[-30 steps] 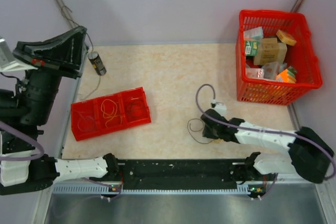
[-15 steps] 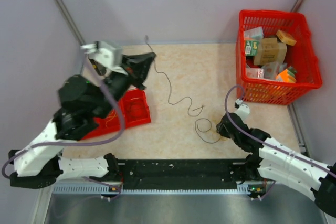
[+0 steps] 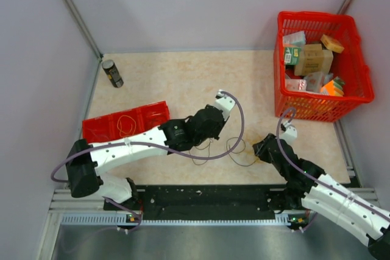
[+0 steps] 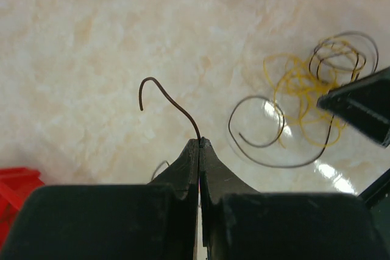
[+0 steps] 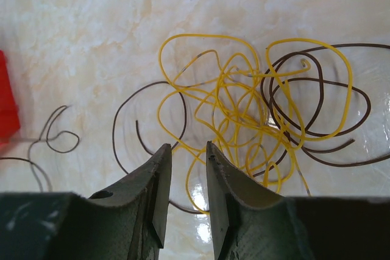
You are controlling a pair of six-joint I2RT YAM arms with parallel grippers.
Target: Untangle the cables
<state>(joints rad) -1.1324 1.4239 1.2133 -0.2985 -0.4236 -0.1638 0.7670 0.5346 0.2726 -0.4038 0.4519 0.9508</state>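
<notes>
Cables lie tangled on the desk just left of the red basket, left jaws pinched shut on one dark brown strand, probably to draw it free, right jaws slightly parted and empty above the loops, seemingly ready to steady them.

Bright, even light over the glossy beige marbled tabletop, shadows soft. White glare gleams beside the crisp thin yellow and brown cables; the black left gripper blurs up close
</notes>
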